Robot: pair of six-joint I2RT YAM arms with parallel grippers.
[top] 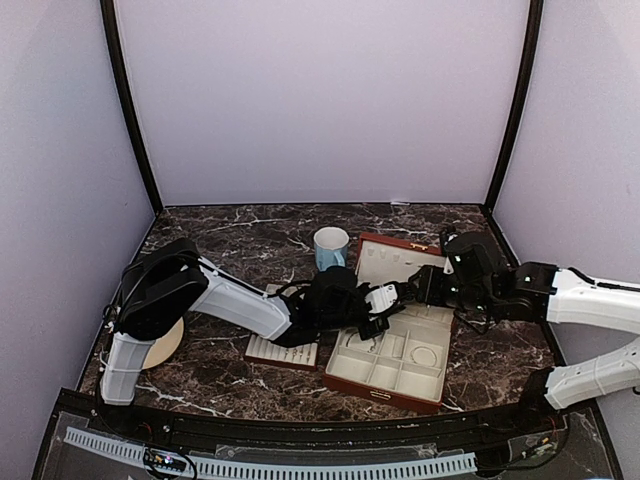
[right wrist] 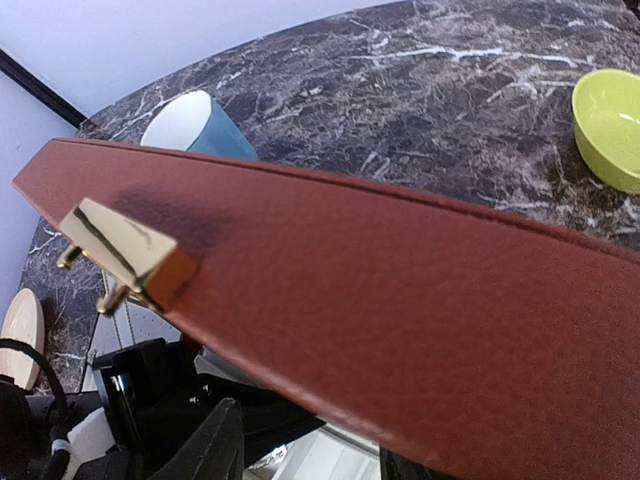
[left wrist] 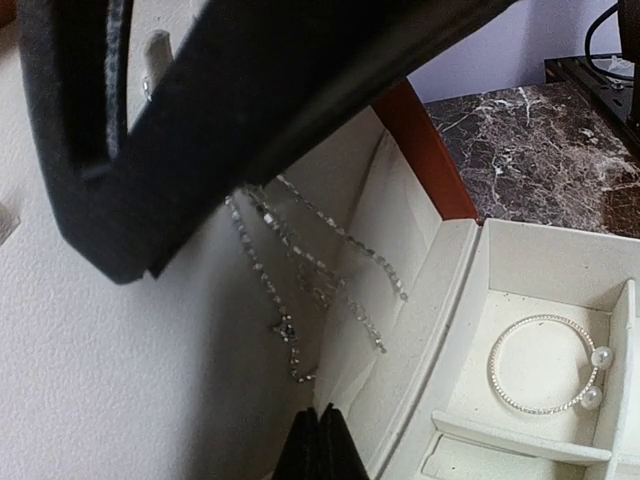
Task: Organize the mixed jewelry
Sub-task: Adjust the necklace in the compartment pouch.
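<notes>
The red-brown box [top: 385,392] stands open, its lid [top: 396,258] raised. Fine silvery chains [left wrist: 300,265] hang on the lid's cream lining. A thin bangle [left wrist: 543,366] with two pearl ends lies in a box compartment, also seen from above as the bangle [top: 427,355]. My left gripper [left wrist: 320,425] is shut just below the chain ends, with nothing showing between its fingers. My right gripper [right wrist: 306,455] is open, both fingers on the lined side of the lid [right wrist: 380,290]. One black finger [left wrist: 250,100] of it lies against the lining above the chains.
A cream slotted tray [top: 280,350] lies left of the box under my left arm. A blue mug [top: 331,245] stands behind it. A wooden disc [top: 165,345] sits at the far left. A green bowl [right wrist: 610,125] stands beyond the lid. A gold clasp [right wrist: 120,255] juts from the lid's edge.
</notes>
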